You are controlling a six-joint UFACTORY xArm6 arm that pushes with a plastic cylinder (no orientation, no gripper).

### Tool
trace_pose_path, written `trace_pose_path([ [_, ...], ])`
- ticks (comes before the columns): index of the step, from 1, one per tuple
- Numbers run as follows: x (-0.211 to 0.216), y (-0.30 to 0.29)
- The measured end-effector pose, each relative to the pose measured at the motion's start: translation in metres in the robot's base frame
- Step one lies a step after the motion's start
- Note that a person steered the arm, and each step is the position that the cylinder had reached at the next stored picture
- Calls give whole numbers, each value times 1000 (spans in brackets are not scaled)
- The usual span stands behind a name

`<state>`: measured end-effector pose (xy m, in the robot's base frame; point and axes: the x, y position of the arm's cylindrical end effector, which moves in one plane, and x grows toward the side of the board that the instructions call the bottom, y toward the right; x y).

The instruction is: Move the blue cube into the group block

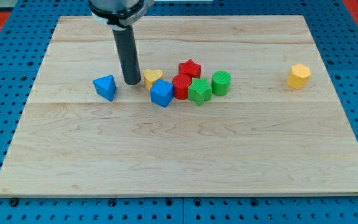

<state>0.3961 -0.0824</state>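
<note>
My tip (132,82), with no fingers to clench, rests between blue wedge (105,86) and yellow heart (152,77) a little above the bench's middle; blue cube (161,93) seemingly already touches the group, needing only withdrawal.

My tip (131,83) is the blunt, flat-cut lower end of a straight, smooth, dark grey to black cylindrical rod with a faint lighter sheen along one side. At 12 o'clock of the rod sits a wider rounded mount, black with a pale silvery-grey band, cut off by the frame's edge; its finer details, perhaps screws, cannot be made out.
</note>
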Motion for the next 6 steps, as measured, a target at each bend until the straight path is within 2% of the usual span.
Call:
trace_pose_path([
  [1,0,40],
  [2,13,-14],
  [3,63,12],
  [4,65,44],
  [5,65,53],
  [6,79,95],
])
